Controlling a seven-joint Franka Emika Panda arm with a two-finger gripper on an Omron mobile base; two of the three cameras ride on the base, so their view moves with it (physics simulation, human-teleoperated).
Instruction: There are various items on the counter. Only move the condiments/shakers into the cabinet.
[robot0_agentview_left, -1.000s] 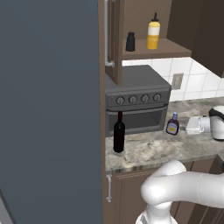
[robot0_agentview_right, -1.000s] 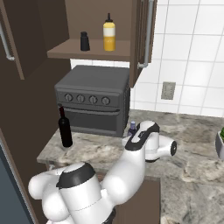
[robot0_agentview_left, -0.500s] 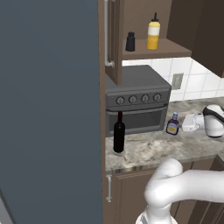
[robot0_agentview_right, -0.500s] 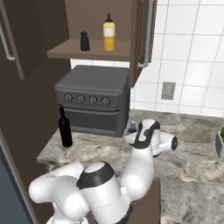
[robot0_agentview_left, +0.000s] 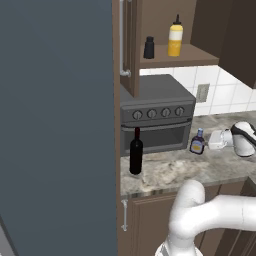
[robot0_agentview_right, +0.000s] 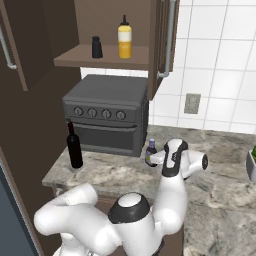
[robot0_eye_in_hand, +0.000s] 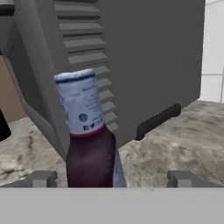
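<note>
1. Granite counter (robot0_agentview_left: 210, 167) w/ grey toaster oven (robot0_agentview_left: 155, 117).
2. Gripper (robot0_eye_in_hand: 111, 178) released, jaws wide either side of blue-purple bottle (robot0_eye_in_hand: 87, 131), not touching.
3. Black shaker (robot0_agentview_right: 96, 47) & yellow bottle (robot0_agentview_right: 124, 37) on cabinet (robot0_agentview_right: 105, 56) shelf.

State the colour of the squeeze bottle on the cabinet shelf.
Yellow, with a dark nozzle; the squeeze bottle shows best in the right base view.

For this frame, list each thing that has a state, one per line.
Brown wooden wall cabinet: door open.
Short black tapered shaker: upright on the cabinet shelf.
Yellow squeeze bottle: upright on the shelf.
Squat blue-purple bottle: upright on the speckled granite counter.
Tall dark wine bottle: upright on the counter.
Gripper: open, the blue-purple bottle between its fingertips.
</note>
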